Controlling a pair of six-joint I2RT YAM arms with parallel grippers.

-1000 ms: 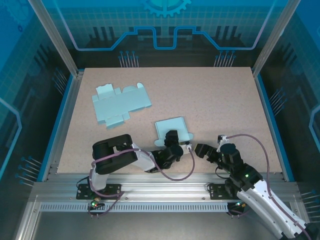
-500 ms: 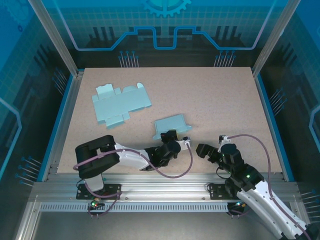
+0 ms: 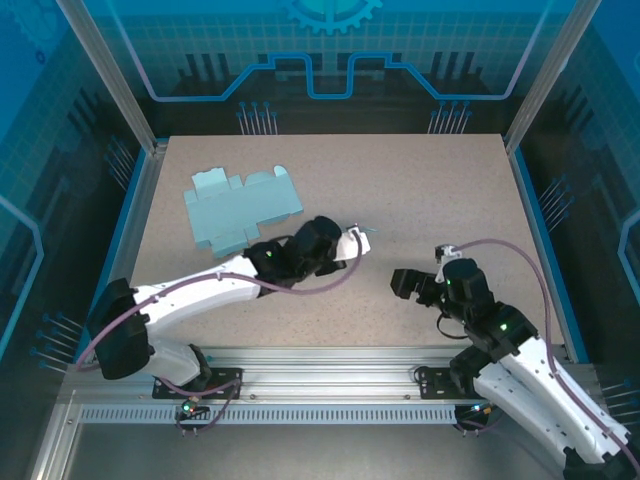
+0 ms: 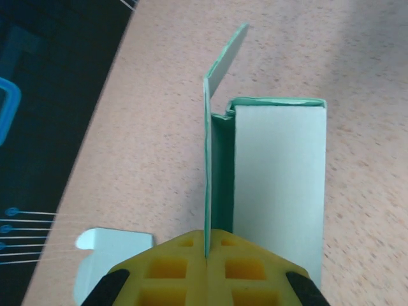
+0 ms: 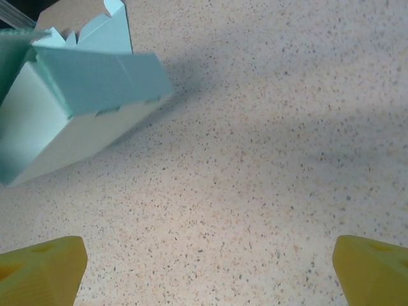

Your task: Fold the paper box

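Observation:
The paper box (image 4: 280,172) is pale teal and partly formed, with one side panel standing up on edge. My left gripper (image 4: 207,255) is shut on that thin panel, its yellow fingers (image 4: 255,268) pressed together around it. From above, the left gripper (image 3: 338,246) is over the middle of the table and covers most of the box. My right gripper (image 5: 207,274) stands wide open over bare tabletop, with the box (image 5: 83,108) ahead to its left and apart from it. In the top view the right gripper (image 3: 404,285) sits to the right of the left one.
A second, flat unfolded box blank (image 3: 240,210) lies at the back left of the table (image 3: 450,190); its corner (image 4: 111,245) shows beside the left fingers. Metal frame posts and blue walls ring the table.
The left gripper has shut on the box's panel. The left arm has stretched away from the near edge toward the table's middle, taking the box along. The right gripper shifted only slightly.

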